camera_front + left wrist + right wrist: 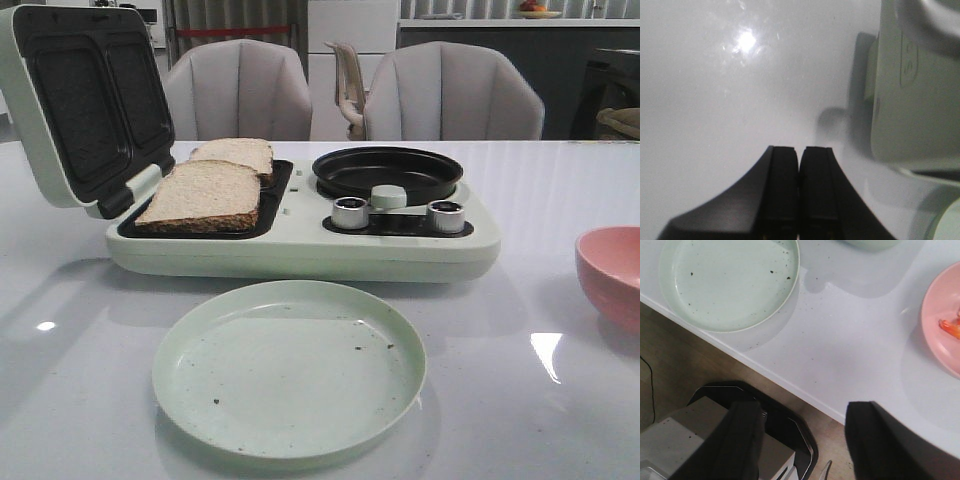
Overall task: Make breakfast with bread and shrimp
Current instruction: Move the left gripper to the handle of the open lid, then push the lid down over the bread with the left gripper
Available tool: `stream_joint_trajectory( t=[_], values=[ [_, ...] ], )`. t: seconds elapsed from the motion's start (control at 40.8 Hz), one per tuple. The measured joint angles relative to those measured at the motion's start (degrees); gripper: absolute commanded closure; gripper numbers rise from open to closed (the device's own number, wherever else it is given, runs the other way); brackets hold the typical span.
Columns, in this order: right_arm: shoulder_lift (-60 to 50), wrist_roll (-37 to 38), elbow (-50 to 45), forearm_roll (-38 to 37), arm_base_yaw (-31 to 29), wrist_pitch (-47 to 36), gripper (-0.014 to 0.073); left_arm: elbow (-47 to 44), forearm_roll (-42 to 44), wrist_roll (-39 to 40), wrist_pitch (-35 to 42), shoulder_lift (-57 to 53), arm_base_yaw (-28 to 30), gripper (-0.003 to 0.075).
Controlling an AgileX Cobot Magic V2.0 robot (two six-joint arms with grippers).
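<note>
Two slices of bread (210, 190) already on the open sandwich maker (300, 235), at ten o'clock from the empty green plate (290, 370). Left gripper (799, 185) closed, holding nothing. Right gripper (802, 440) partly open, empty. Shrimp (951, 328) still in the pink bowl (612, 270) at three o'clock, cut off at the edge; cooking apparently not begun.
</note>
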State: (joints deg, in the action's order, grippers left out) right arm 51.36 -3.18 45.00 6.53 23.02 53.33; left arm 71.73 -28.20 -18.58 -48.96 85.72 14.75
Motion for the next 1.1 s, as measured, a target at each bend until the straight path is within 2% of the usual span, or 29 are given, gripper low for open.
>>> stream_joint_trajectory(
  t=[0.245,0.515,0.859,1.104],
  values=[
    [0.0,0.0,0.0,0.0,0.0,0.0,0.0122,9.5,-14.4,-3.8,2.1,11.3,0.6,0.0619],
    [0.0,0.0,0.0,0.0,0.0,0.0,0.0122,16.1,-21.2,-4.2,1.8,19.6,0.2,0.0619],
    [0.0,0.0,0.0,0.0,0.0,0.0,0.0122,16.7,-27.9,-13.5,-3.4,20.3,-2.6,0.0619],
    [0.0,0.0,0.0,0.0,0.0,0.0,0.0122,16.4,-28.6,-19.5,-8.3,15.5,-4.8,0.0619]
  ],
)
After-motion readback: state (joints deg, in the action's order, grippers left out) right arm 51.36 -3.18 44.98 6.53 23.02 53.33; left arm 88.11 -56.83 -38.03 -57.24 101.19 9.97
